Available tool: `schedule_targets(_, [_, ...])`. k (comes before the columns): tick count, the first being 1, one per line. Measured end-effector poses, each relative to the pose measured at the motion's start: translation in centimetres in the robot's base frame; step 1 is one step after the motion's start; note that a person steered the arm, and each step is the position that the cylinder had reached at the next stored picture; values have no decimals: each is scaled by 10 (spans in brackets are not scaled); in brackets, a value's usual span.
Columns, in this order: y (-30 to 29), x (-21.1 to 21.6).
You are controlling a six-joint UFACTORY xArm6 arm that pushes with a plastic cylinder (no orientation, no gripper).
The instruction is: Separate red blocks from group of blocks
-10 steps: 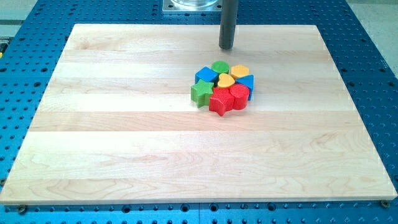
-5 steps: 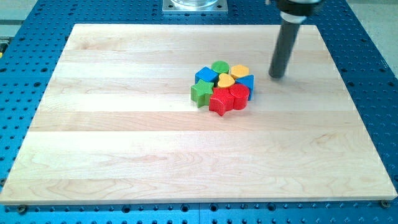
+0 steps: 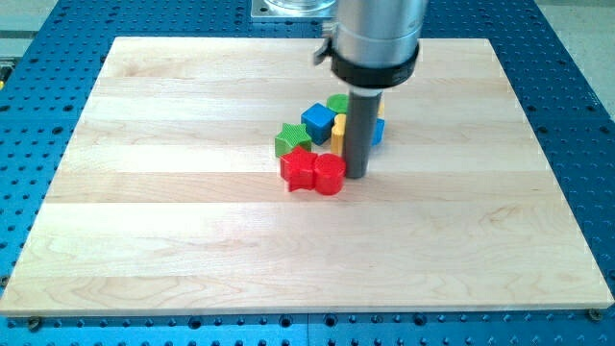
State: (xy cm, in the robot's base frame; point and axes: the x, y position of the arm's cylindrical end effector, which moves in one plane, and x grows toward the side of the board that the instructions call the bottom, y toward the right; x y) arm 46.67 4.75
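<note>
Touching the red blocks (image 3: pixel 313 172) from the view's right, my tip (image 3: pixel 356 174), a gripless tool holding nothing; no readable writing.

Pale wood board (image 3: pixel 192 221) on blue perforated metal table (image 3: pixel 577 106); grey metal plate (image 3: pixel 288 9) at view's top; even light.

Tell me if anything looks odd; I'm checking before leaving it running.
Nothing stands out. My tip sits at the right of two red blocks, which lie at the cluster's lower edge, touching the green star. All blocks lie flat on the board.
</note>
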Motion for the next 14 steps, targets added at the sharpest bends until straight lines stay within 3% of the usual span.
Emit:
schedule_targets(2, [-45,12])
schedule_targets(5, [-114,-6])
schedule_targets(7, [-90,-5])
schedule_targets(8, [-106,-16])
schedule_targets(9, [-178,-10])
schedule_targets(10, [-199,-23])
schedule_targets(12, [-74,-30])
schedule_targets(14, [14,-16])
